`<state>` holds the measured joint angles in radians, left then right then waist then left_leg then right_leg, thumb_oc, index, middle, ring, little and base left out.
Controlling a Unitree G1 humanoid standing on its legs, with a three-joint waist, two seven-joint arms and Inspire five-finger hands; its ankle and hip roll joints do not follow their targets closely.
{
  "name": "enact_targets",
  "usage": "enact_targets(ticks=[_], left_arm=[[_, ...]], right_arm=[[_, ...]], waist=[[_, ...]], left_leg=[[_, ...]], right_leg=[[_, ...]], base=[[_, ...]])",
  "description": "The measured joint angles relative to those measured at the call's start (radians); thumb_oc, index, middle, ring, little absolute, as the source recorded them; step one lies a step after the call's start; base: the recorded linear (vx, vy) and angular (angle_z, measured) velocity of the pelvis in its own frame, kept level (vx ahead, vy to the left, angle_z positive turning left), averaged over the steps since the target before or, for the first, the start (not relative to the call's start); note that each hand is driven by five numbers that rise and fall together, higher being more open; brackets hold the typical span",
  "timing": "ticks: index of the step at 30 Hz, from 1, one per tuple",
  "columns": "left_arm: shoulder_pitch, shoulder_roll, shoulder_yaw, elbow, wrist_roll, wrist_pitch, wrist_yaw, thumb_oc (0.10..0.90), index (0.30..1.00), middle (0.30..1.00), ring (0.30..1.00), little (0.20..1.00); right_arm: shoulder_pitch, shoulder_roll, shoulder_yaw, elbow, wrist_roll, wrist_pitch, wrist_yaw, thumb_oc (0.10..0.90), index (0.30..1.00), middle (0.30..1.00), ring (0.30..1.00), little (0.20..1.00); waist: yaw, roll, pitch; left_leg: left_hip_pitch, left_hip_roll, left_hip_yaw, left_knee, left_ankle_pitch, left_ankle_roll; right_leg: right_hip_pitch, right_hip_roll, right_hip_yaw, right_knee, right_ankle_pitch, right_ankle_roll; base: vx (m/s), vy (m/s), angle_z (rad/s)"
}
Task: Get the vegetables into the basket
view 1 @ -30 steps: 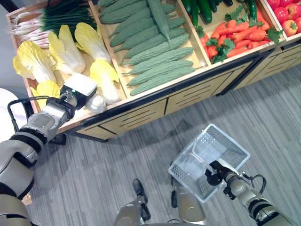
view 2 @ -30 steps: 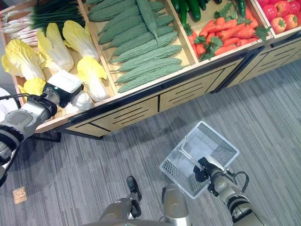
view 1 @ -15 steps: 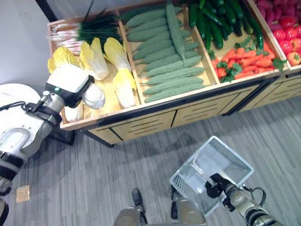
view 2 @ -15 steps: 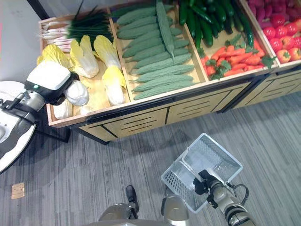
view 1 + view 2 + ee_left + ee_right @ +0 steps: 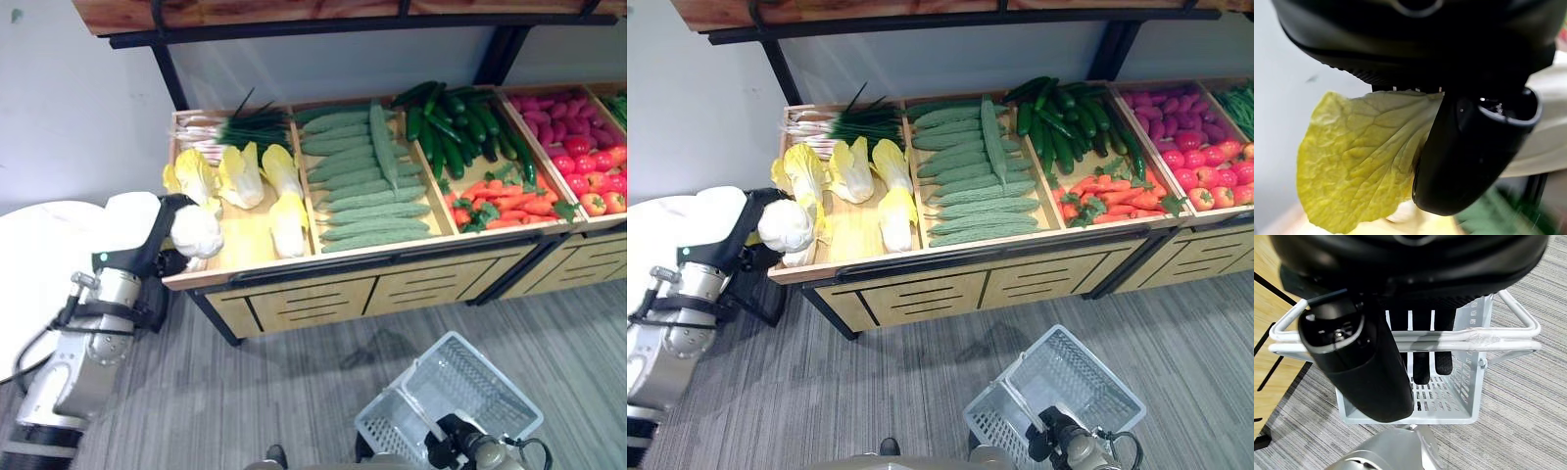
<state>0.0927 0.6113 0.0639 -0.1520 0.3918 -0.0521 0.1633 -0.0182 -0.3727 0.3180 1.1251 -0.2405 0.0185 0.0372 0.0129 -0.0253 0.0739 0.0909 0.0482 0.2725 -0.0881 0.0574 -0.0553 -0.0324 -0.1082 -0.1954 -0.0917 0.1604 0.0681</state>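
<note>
Now the left robot hand (image 5: 182, 227) is clutching a cabbage (image 5: 1359, 156), the right robot hand (image 5: 1400, 352) gripping the basket (image 5: 446, 397); next, carrying it across.

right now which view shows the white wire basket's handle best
The right wrist view: the white wire basket's handle crosses it close up, the right hand curled round it. Both eye views show the basket in part, its handle farther off.

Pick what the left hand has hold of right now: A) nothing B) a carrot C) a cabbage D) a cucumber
C: in the left wrist view the left hand is closed on a yellow-green leafy cabbage, and the eye view shows its white base in the hand at the stand's left end.
</note>
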Motion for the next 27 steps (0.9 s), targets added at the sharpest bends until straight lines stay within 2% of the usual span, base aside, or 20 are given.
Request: enact_targets(ticks=[3,5,11,24,27], left_arm=[[0.024,0.005,-0.024,-0.002,-0.068,-0.007,-0.045,0.400,0.300,0.300,0.300,0.300],[0.046,-0.041,-0.028,-0.011,-0.163,-0.008,-0.068,0.400,0.300,0.300,0.300,0.300],[0.061,-0.053,-0.068,-0.014,-0.285,-0.009,-0.121,0.400,0.300,0.300,0.300,0.300],[0.060,-0.049,-0.073,-0.044,-0.370,-0.009,-0.144,0.400,0.300,0.300,0.300,0.300],[0.059,-0.048,-0.073,-0.045,-0.374,-0.009,-0.146,0.400,0.300,0.300,0.300,0.300]], right_arm=[[-0.003,0.002,-0.001,-0.001,0.000,0.000,-0.001,0.400,0.300,0.300,0.300,0.300],[0.002,0.004,-0.006,0.001,0.003,0.000,-0.002,0.400,0.300,0.300,0.300,0.300],[0.002,0.007,-0.009,0.014,0.005,0.001,-0.013,0.400,0.300,0.300,0.300,0.300],[0.013,0.011,-0.010,0.028,0.011,0.000,-0.026,0.400,0.300,0.300,0.300,0.300],[0.028,0.012,-0.056,0.025,0.014,-0.002,-0.030,0.400,0.300,0.300,0.300,0.300]], waist=[[-0.004,-0.001,-0.004],[-0.004,-0.001,-0.006],[-0.002,0.000,-0.007],[-0.007,-0.001,-0.031],[-0.014,-0.002,-0.032]], left_leg=[[0.000,0.000,0.000,0.000,-0.002,0.002],[0.004,0.000,0.000,0.000,-0.002,0.002],[0.007,-0.001,0.000,0.000,-0.001,0.004],[0.015,-0.003,-0.003,0.000,-0.005,0.007],[0.017,-0.010,-0.002,0.000,-0.007,0.010]], right_leg=[[-0.001,0.000,0.001,0.000,0.000,0.000],[0.003,0.000,0.002,0.000,0.001,0.001],[0.008,0.000,0.002,0.000,0.002,0.001],[0.016,-0.001,0.001,0.000,0.000,0.003],[0.016,-0.006,0.004,0.000,0.002,0.005]], base=[[0.00,0.000,0.00],[0.00,0.000,0.00],[0.00,0.000,0.00],[0.00,0.008,0.00],[0.00,0.061,-0.02]])
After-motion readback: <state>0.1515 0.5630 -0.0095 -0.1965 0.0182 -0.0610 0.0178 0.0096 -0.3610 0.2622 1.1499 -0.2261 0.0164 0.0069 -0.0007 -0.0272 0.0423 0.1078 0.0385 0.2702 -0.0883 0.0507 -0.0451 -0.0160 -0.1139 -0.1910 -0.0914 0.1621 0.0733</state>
